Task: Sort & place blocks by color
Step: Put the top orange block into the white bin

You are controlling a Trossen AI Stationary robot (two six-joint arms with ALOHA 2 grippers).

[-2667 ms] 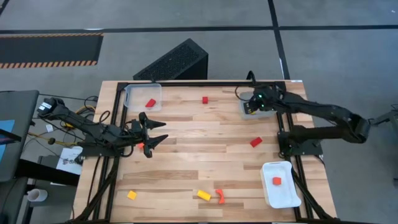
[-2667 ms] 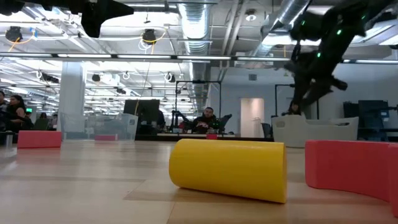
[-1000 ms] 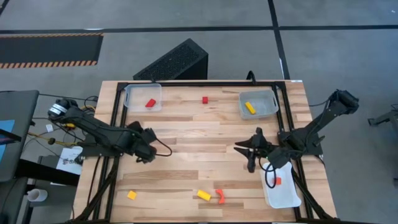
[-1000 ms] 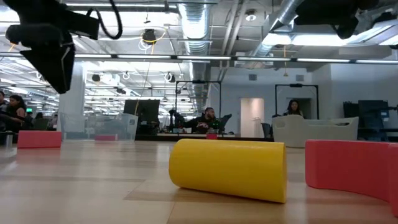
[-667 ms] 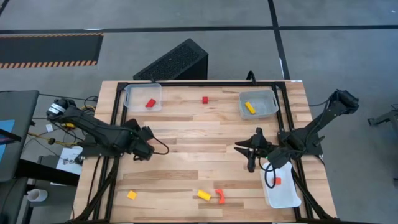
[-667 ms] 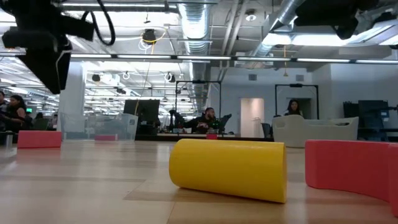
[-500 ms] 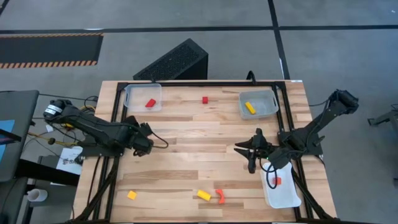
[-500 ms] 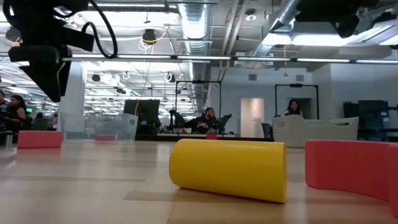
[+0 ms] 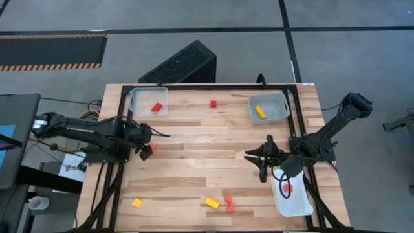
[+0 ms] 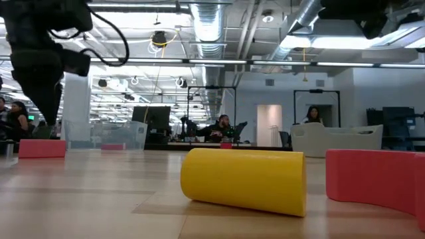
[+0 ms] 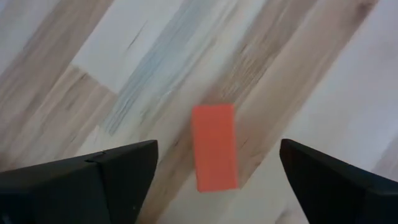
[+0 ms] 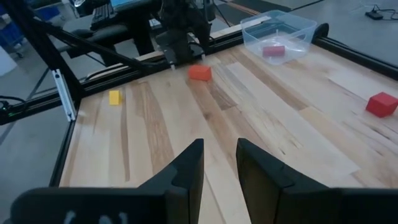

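An orange bar block (image 11: 214, 147) lies flat on the wood near the table's left edge. My left gripper (image 11: 217, 144) hangs over it, pointing down and open, one finger on each side, well apart from the block. My right gripper (image 12: 219, 158) hovers near the right edge, its fingers a narrow gap apart with nothing between them. A red block (image 9: 156, 107) sits in the far-left clear tray (image 9: 138, 97). A yellow bar (image 9: 260, 112) sits in the far-right tray (image 9: 279, 98). An orange block (image 9: 286, 188) sits in the white tray (image 9: 299, 206).
Loose on the table are a red cube (image 9: 213, 103) at the far side, and a yellow cube (image 9: 137, 202), a yellow bar (image 9: 212, 203) and a curved orange piece (image 9: 229, 204) along the near edge. A black frame rail (image 9: 123, 123) borders the table.
My left gripper has gone toward the table's left edge and a little toward the near side, sinking somewhat. The orange bar now lies on the wood right beside its fingers. My right arm has risen and moved from the far-right tray toward the near side.
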